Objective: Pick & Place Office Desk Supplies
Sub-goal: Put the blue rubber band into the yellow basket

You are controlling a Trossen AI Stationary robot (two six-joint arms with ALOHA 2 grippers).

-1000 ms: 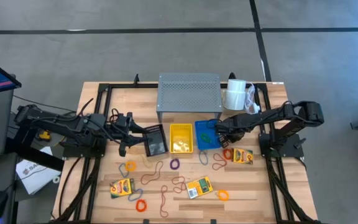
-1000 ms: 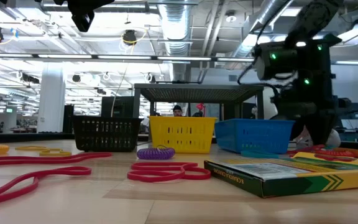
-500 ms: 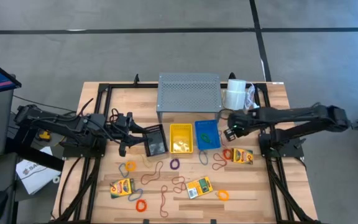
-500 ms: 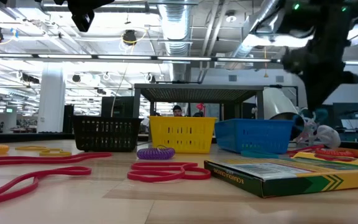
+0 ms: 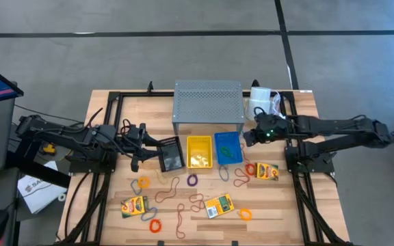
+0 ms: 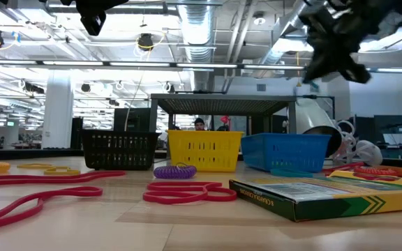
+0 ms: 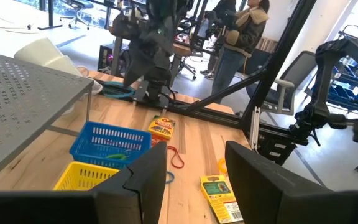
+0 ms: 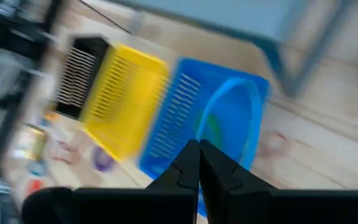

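Observation:
Three yellow-and-green crayon boxes (image 5: 134, 205), (image 5: 219, 205), (image 5: 267, 171) lie flat on the wooden table among several rubber-band loops, such as a purple one (image 5: 191, 180) and an orange one (image 5: 245, 214). A black (image 5: 171, 154), a yellow (image 5: 199, 151) and a blue basket (image 5: 228, 147) stand in a row; the blue one holds a few loops (image 8: 229, 118). My right gripper (image 5: 247, 139) hangs shut on a light-blue loop, high above the blue basket's right rim, slanting down. My left gripper (image 7: 194, 174) stays open and empty, raised left of the black basket.
A grey perforated riser (image 5: 208, 102) stands behind the baskets, with a white roll (image 5: 258, 102) at its right. A black frame (image 5: 115, 96) runs around the table's edges. People stand in the room beyond the table (image 7: 241, 37).
My right gripper has risen from just over the blue basket to well above it. It has tipped from pointing steeply down to a shallower slant and has stayed shut on a light-blue loop. The baskets and other supplies have not moved.

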